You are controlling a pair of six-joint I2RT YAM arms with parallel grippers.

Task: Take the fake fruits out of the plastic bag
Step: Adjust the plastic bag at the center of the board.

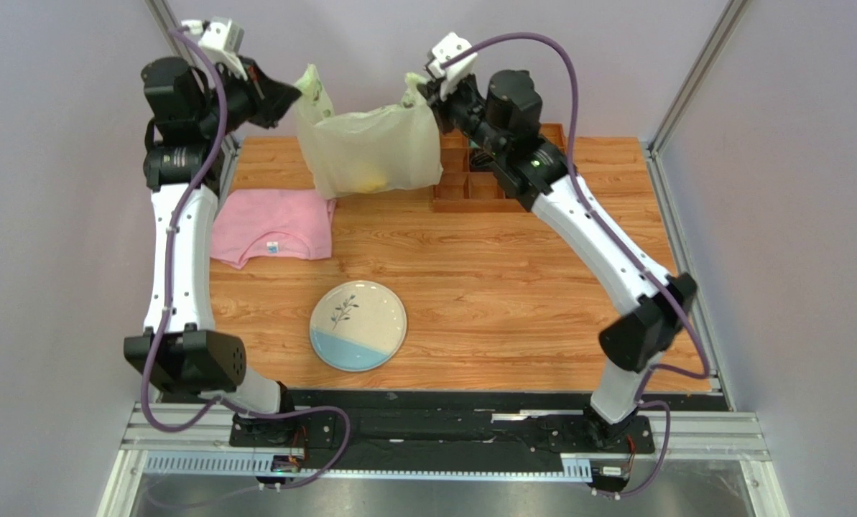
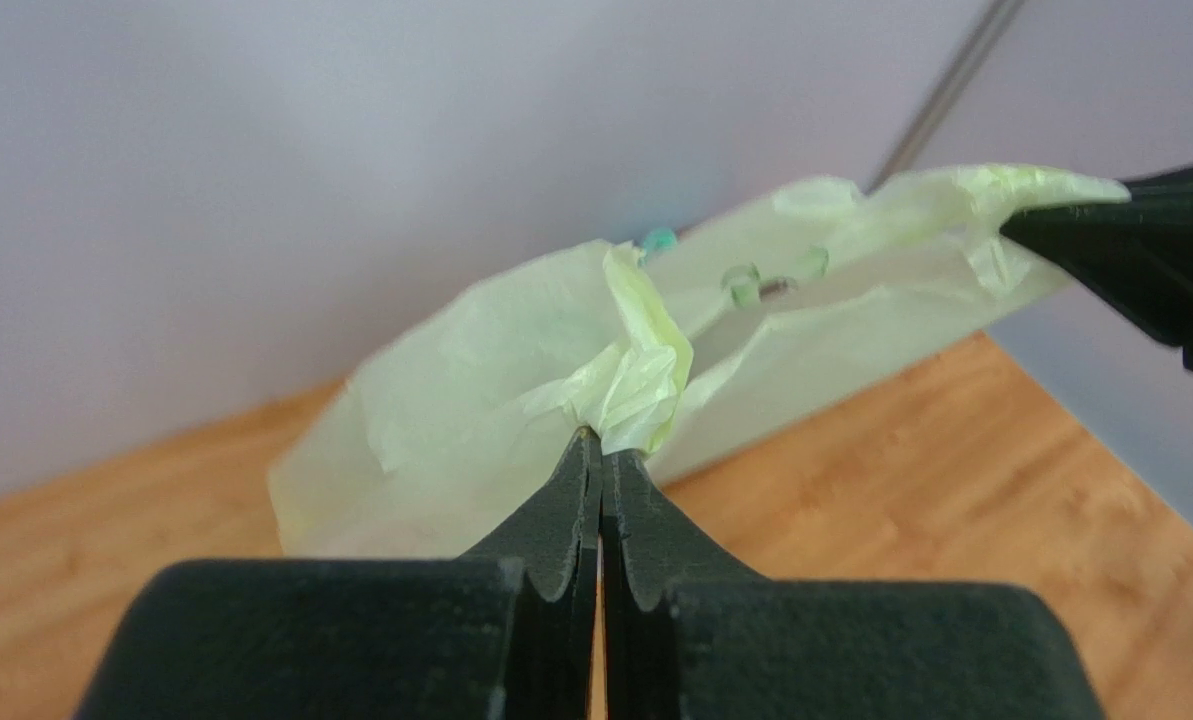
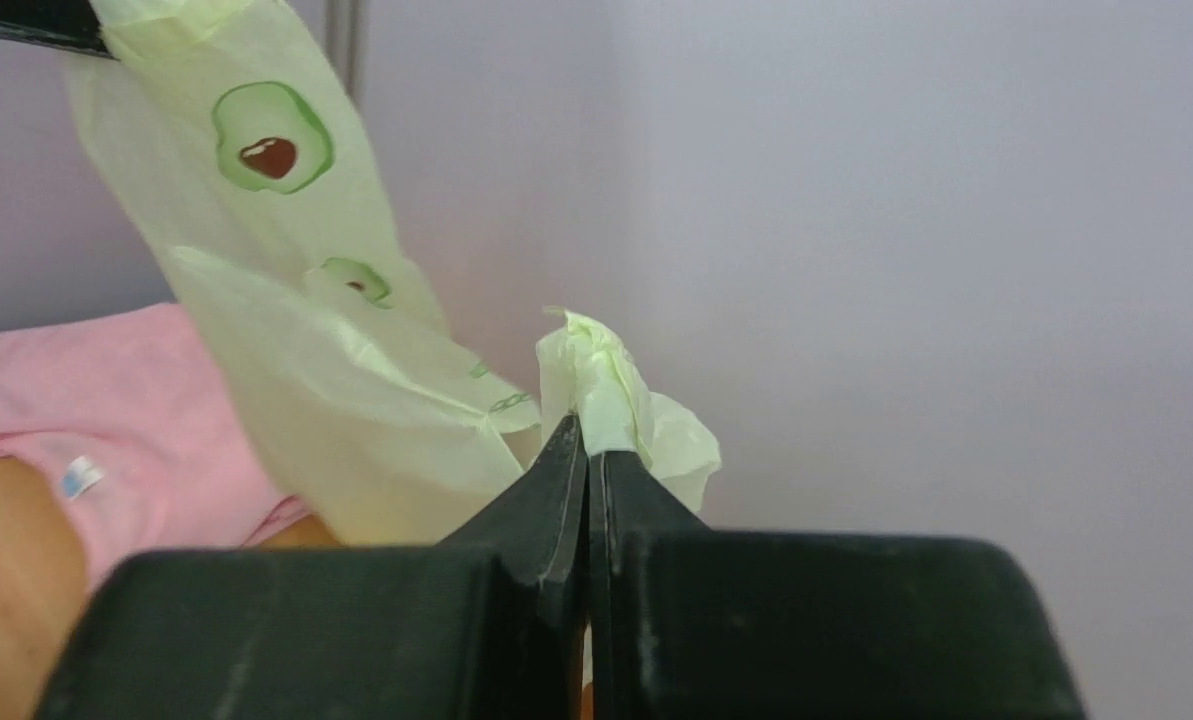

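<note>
Pinching one bunched handle of the plastic bag [image 1: 370,151] between jaws pressed tight together, the left gripper [image 2: 602,440] sits high at the upper left of the overhead view. The right gripper [image 3: 587,432] clamps the other handle the same way at upper centre, with a twisted wad of film poking out above its tips. Held apart like this, the two handles keep the bag hanging spread between the arms over the far edge of the table [image 1: 508,280]. The mouth seems to face up, which would explain why the load has sunk to the bottom. The film is thin, crinkly and half see-through, a pale yellow-green printed with small avocado halves [image 3: 269,138], and it creases sharply wherever it is gathered. Of the fake fruits [image 1: 370,178] only a yellow blur shows through the lower middle of the bag, and the other pieces cannot be made out. They look to be all inside, so emptying probably calls for tipping the bag or freeing one side. A soft pink cloth [image 1: 271,226] lies folded just below and left of the bag. A wooden tray [image 1: 486,189] with small compartments stands to its right. A round glazed plate [image 1: 358,325], white with a blue segment and a sprig, lies at lower centre on the wood-grain top.
</note>
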